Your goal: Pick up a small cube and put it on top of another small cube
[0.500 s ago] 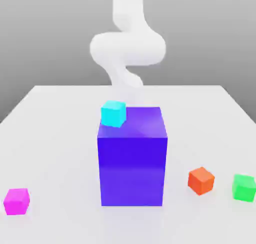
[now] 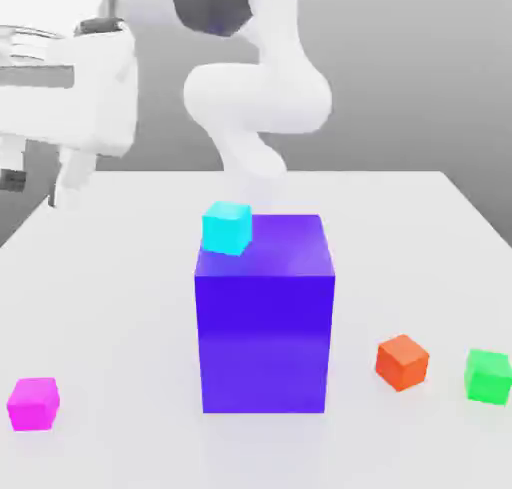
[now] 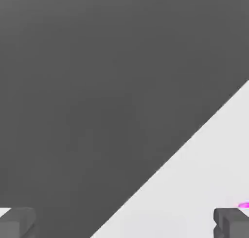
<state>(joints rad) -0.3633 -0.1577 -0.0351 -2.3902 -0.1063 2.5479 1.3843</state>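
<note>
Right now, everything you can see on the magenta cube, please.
The magenta cube is a small, plain, matte block of even magenta-pink, with no markings. It sits flat and upright on the white table, near the front corner on the exterior view's left, one vertical edge turned toward the camera. It is far smaller than the blue-purple block and stands well apart from it. Only the table touches it. In the hand view a pink sliver shows beside one fingertip.

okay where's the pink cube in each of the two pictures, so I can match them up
Exterior view: the pink cube sits on the table near the front corner at the exterior view's left, apart from the other cubes.
Hand view: a pink sliver at the picture's edge, beside one fingertip.
Shared landmark: the white table.
</note>
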